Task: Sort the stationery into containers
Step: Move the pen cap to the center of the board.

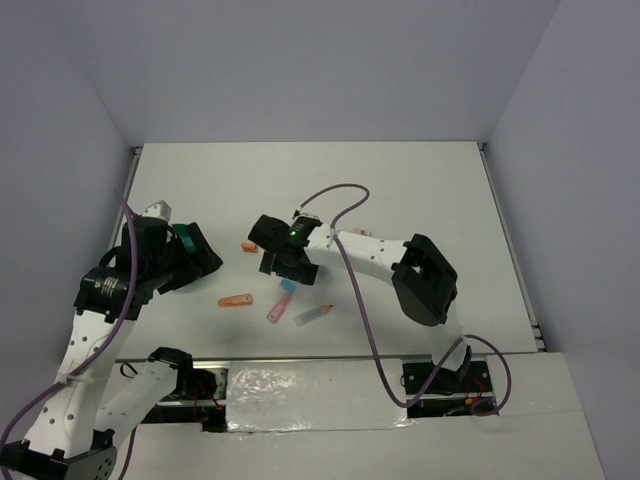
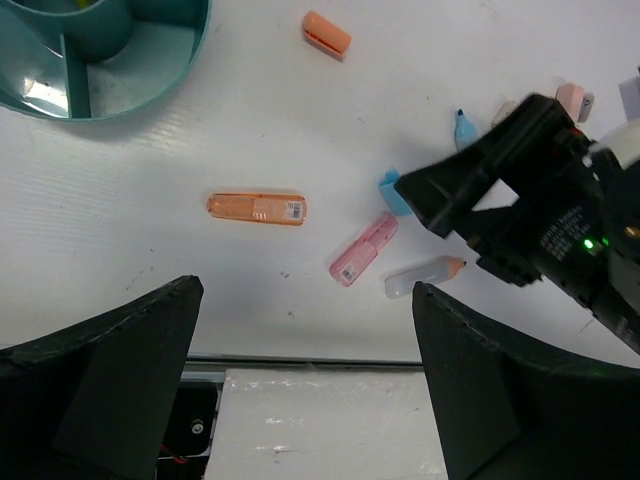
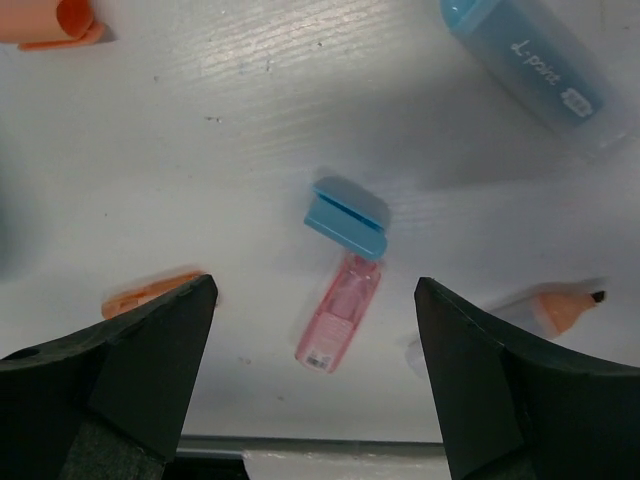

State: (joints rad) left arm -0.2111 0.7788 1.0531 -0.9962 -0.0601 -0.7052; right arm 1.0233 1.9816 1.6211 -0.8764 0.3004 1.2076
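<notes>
"Progress on the sorting, how did it look?"

"Early, I judged; the teal bowl (image 2: 150, 60) sat toward the table's (image 1: 420, 190) left edge, and the compartments in view looked bare, though part of it was cut off; six pieces lay loose toward the near edge, none yet sorted."

"Which ones?"

"A long orange marker (image 2: 256, 208), a pink marker (image 2: 363, 249), a light-blue cap (image 3: 347, 217), a clear pen (image 2: 425, 277) with an orange tip, a blue marker (image 3: 530, 60) and a stubby orange piece (image 2: 327, 32); all smooth plastic, the markers flat-sided and translucent, the bowl glossy with thin dividers."

"And the grippers?"

"The left gripper (image 2: 305, 290) stood wide and empty near the bowl; the right gripper (image 3: 312, 285) hung spread over the light-blue cap and the pink marker, holding nothing."
</notes>
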